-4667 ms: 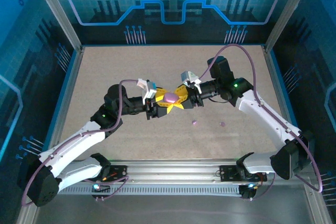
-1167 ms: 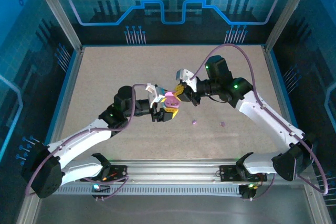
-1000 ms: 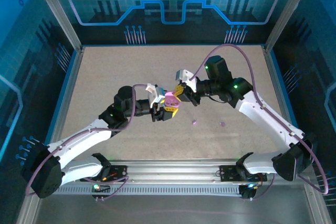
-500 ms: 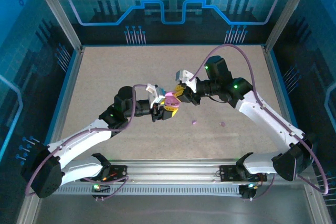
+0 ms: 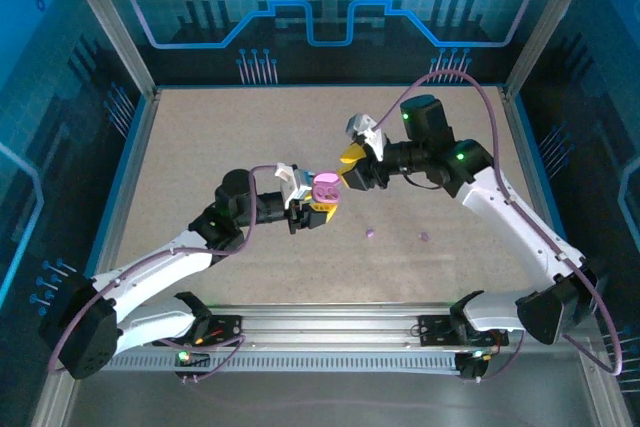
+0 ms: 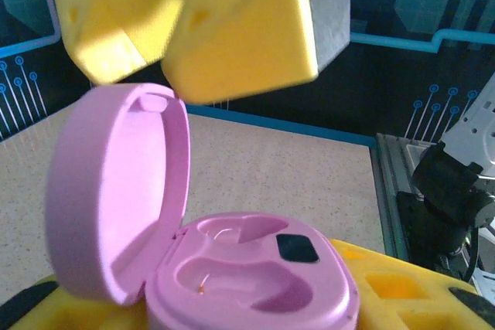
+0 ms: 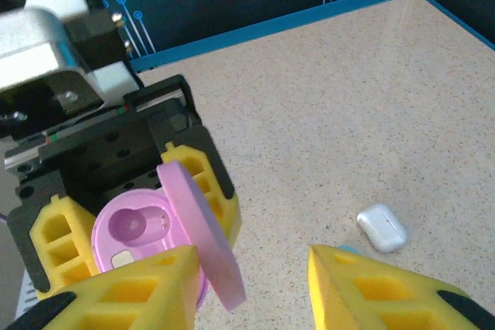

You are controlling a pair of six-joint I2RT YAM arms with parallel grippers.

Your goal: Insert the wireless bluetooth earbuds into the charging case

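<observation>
My left gripper is shut on the light purple charging case, held above the table's middle. Its lid stands open at the back, and both wells in the base look empty. My right gripper hangs open just up and right of the case, with nothing between its yellow fingers. Beyond those fingers, a small white earbud lies on the table. Two tiny earbuds lie to the right of the case, their colour unclear.
The speckled beige table is bounded by a blue rim and metal frame posts. A sliver of something teal peeks out beside my right finger. Both arm bases sit on the rail at the near edge.
My right gripper has opened and drawn back up and to the right, away from the case. The lid now stands open. My left gripper still holds the case, shifted slightly.
</observation>
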